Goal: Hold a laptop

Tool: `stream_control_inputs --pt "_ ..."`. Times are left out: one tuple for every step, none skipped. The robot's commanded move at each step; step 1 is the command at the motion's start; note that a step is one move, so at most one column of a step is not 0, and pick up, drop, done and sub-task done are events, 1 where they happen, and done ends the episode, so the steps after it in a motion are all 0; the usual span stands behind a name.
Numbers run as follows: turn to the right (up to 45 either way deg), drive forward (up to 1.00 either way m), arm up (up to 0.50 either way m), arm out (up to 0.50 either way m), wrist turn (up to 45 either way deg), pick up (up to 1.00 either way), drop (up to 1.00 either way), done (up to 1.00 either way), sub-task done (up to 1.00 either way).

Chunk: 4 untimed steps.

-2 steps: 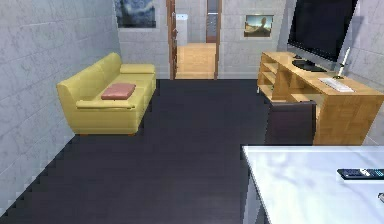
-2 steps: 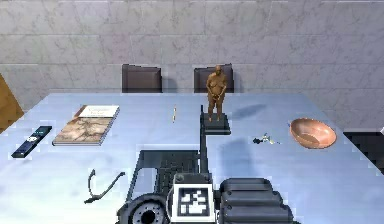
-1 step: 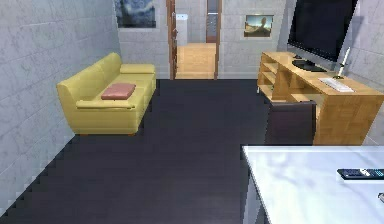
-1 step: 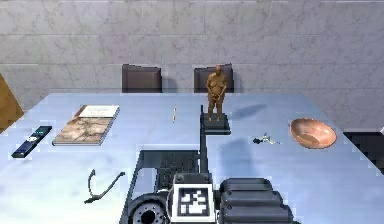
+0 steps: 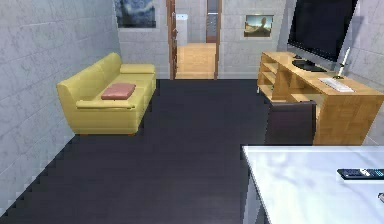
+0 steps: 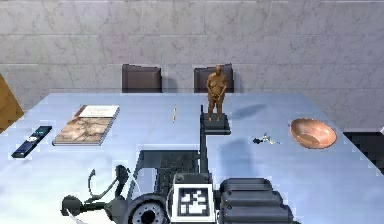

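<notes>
1. Forward view: you face a dark floor with a sofa (image 5: 100,102) on the left. A desk (image 5: 335,112) carrying a screen (image 5: 320,30) is on the right, and a doorway (image 5: 195,45) is far ahead.
2. Forward view, near right: a corner of the table (image 5: 300,185) comes in, with a remote (image 5: 358,173) at its right edge.
3. Arm side view: the laptop (image 6: 165,165) lies on the table's (image 6: 330,170) near side, about mid-width. It is grey with a dark keyboard.
4. A thin upright strip at its right edge is probably the lid seen edge-on, though you can't be sure. If so, the hinge line runs near to far.
5. A statue (image 6: 215,88) stands just beyond the laptop's far right corner.
6. The gripper (image 6: 90,195) sits at the near edge, left of the white marker (image 6: 195,203). Its thin fingers (image 6: 92,180) reach left over the tabletop.
7. The gripper's state can't be read here. With the laptop lying so close by, you can't tell whether it holds anything either.
8. The key relation is that the laptop lies far and right of the fingertips, just beyond the gripper's body, while the fingers point left and away from it.
9. You'll likely need to turn the wrist or shift the base so the fingers face the laptop's near edge.
10. The book (image 6: 87,126) at far left and the bowl (image 6: 312,132) at far right both lie well apart from that path.
</notes>
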Motion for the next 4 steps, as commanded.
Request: stream_control_inputs --pt "0.0 0.00 0.00 0.00 36.0 0.00 0.00 0.00 0.00" --pt "0.0 0.00 -0.30 0.00 0.0 0.00 0.00 0.00 0.00" --pt "0.0 0.00 0.00 0.00 0.0 1.00 0.00 0.00 0.00" --pt "0.0 0.00 0.10 0.00 0.0 0.00 0.00 0.00 0.00"
